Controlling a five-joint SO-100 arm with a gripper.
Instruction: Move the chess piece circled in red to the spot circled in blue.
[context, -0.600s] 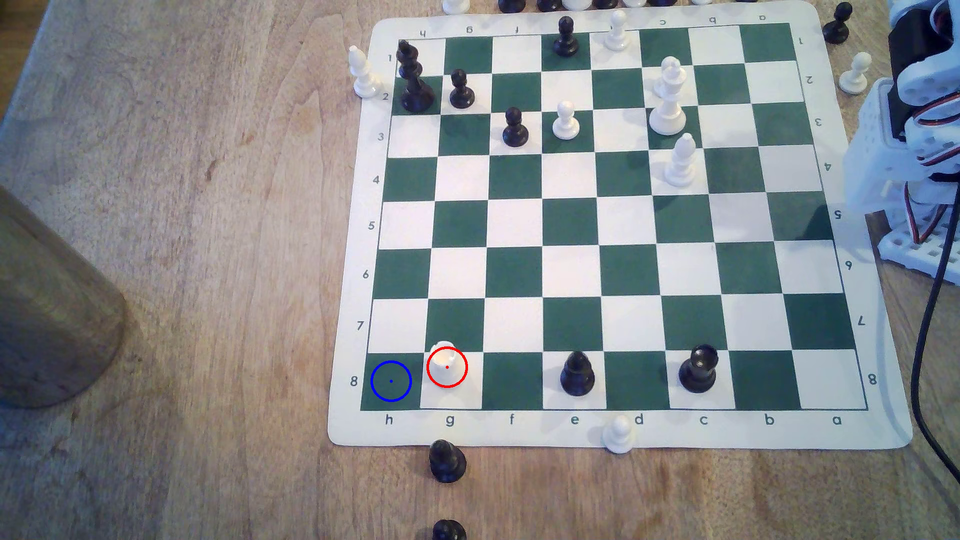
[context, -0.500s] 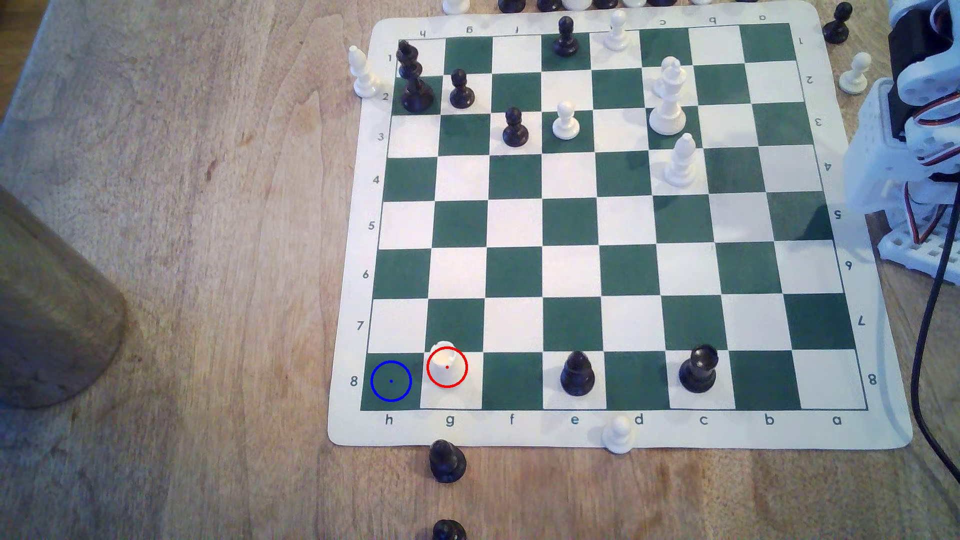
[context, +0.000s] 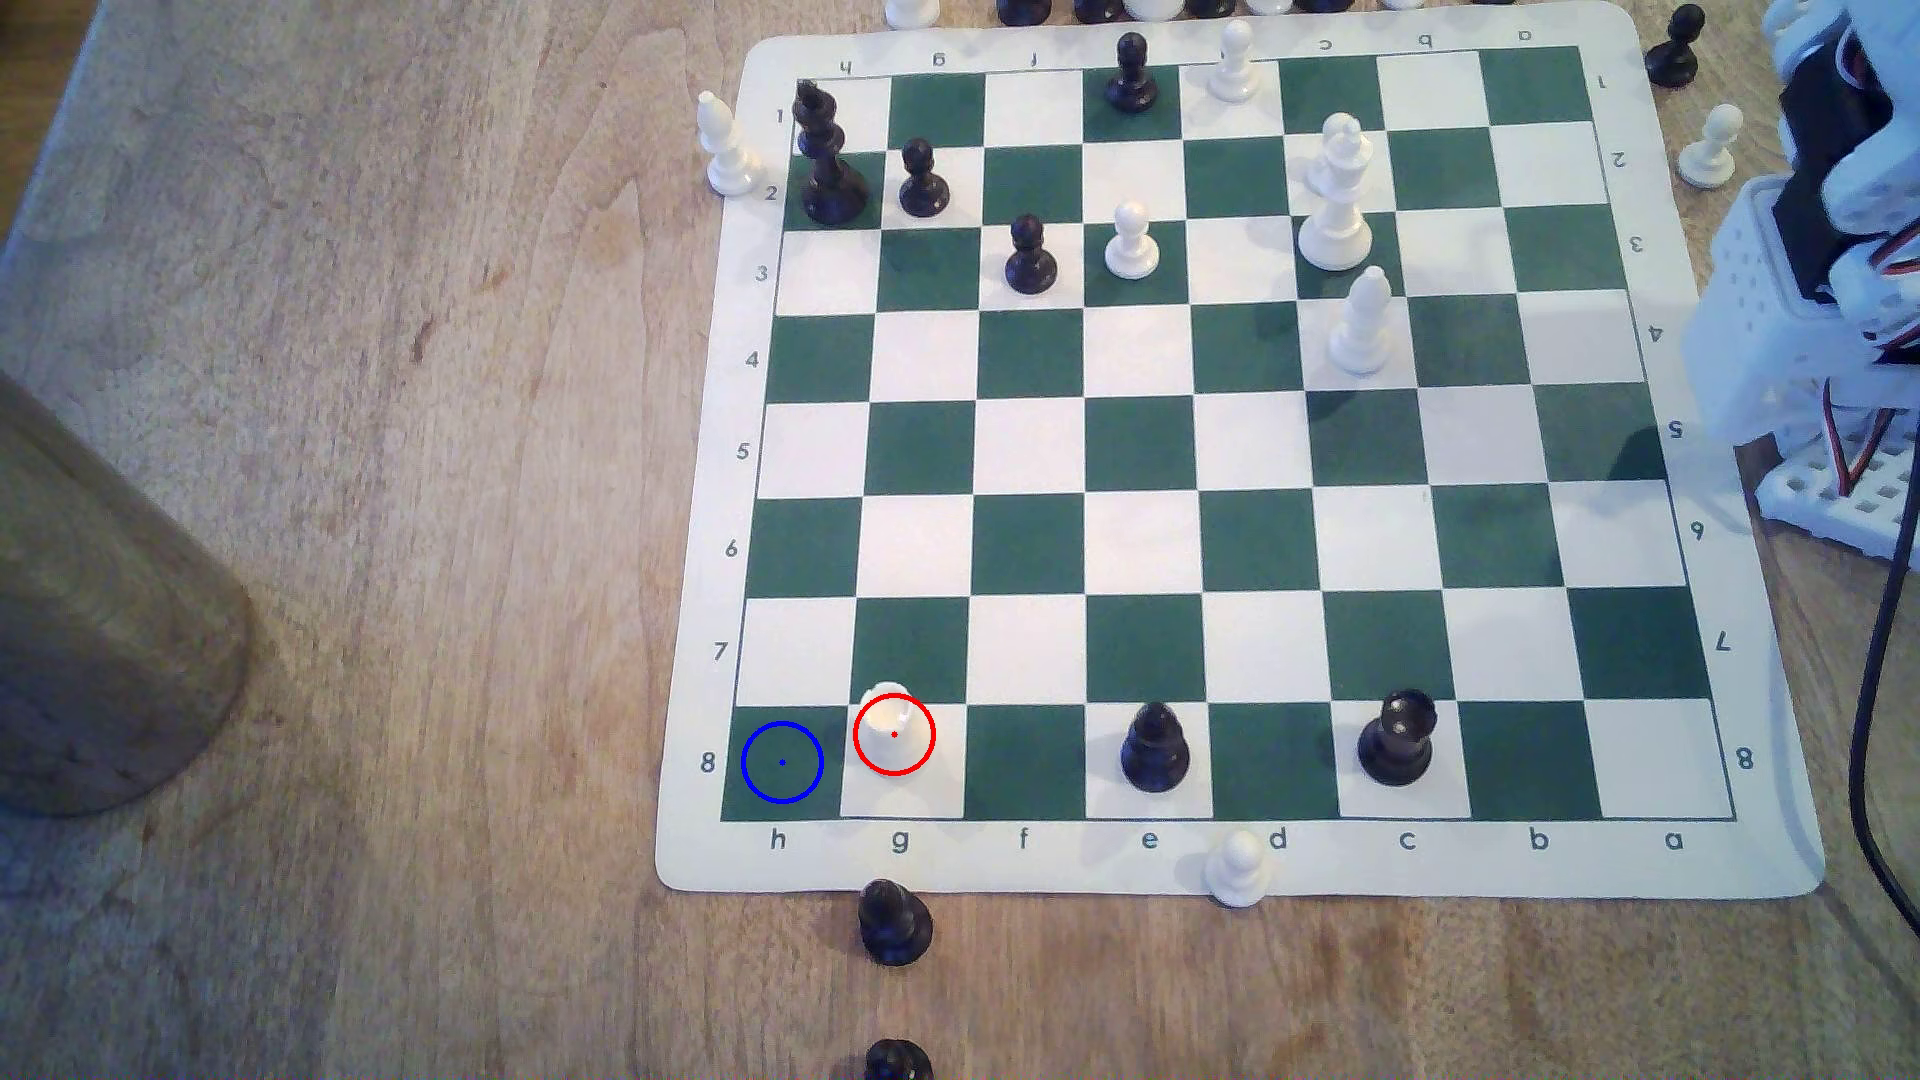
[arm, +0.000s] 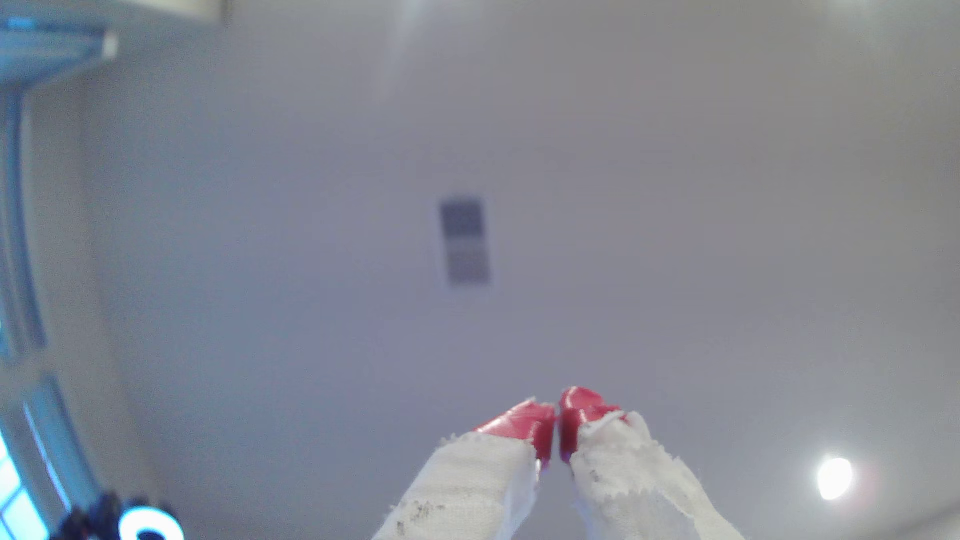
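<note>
While our arm (context: 1839, 260) shifts slightly at its base, our empty gripper (arm: 558, 423) stays pinched closed; the rook (context: 894, 727) sits untouched beside the blue spot (context: 782, 762).

Table (context: 364, 519) is matte, grainy wood. Rook (context: 891, 727) looks like smooth cream plastic, board (context: 717, 312) a flat matte mat. Tool (arm: 558, 423) has glossy red tips (arm: 524, 420) and frayed white cloth wrap.

Squat cream-white rook (context: 891, 730), flat rimmed cup-like top, red-ringed, upright on white square g8 in the board's near row, toward that square's far edge; just to the exterior view's left, blue-ringed dark green corner square h8 (context: 782, 762), unoccupied.
</note>
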